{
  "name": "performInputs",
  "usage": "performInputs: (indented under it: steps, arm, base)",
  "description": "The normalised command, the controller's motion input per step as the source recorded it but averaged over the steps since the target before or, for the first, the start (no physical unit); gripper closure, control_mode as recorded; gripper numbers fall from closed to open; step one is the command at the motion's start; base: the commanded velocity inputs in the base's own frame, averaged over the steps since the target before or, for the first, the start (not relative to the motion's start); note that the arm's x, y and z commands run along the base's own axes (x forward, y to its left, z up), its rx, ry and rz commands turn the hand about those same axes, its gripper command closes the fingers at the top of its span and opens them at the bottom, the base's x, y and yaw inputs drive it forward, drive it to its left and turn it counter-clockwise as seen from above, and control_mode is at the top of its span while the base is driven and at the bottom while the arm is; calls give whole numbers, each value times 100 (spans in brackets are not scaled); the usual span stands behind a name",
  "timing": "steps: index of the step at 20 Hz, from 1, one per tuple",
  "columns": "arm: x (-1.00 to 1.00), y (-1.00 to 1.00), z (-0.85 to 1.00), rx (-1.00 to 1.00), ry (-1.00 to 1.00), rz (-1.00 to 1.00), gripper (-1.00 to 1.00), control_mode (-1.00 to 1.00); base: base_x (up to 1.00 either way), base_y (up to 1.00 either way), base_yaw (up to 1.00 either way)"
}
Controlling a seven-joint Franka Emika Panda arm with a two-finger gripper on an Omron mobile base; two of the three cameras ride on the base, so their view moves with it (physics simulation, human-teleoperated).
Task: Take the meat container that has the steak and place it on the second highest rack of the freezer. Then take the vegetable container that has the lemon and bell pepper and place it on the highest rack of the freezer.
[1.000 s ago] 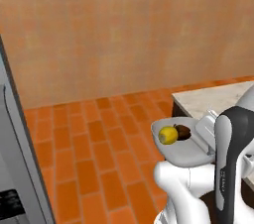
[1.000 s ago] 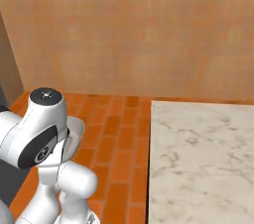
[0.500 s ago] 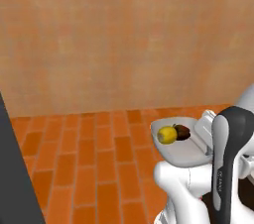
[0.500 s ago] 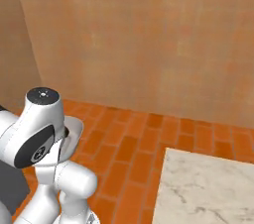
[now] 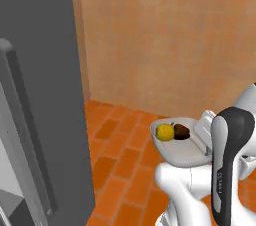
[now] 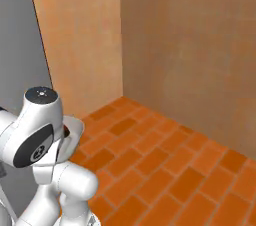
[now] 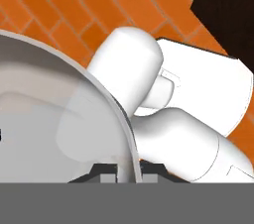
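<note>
Looking from left to right, we see the grey freezer [image 5: 40,95] with its long handle [image 5: 27,135] off to the hand's left, well apart from it. Next comes the white bowl [image 5: 182,145], carried above the brick floor [image 5: 125,160], with the lemon [image 5: 164,131] and the dark red pepper [image 5: 181,131] touching each other at its far end. Our gripper [image 7: 129,168] is clamped shut on the bowl's rim, one fingertip [image 7: 106,169] inside the wall, the other outside.
</note>
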Motion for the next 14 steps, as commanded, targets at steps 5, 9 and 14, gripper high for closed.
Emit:
performInputs:
  steps: [5, 9, 14]
  arm:
    - [0, 0, 0, 0, 0, 0, 100, 100]
    - [0, 0, 0, 0, 0, 0, 100, 100]
    - [0, 0, 0, 0, 0, 0, 100, 100]
  base:
    - [6, -7, 81]
    - [0, -15, 56]
    - [4, -37, 34]
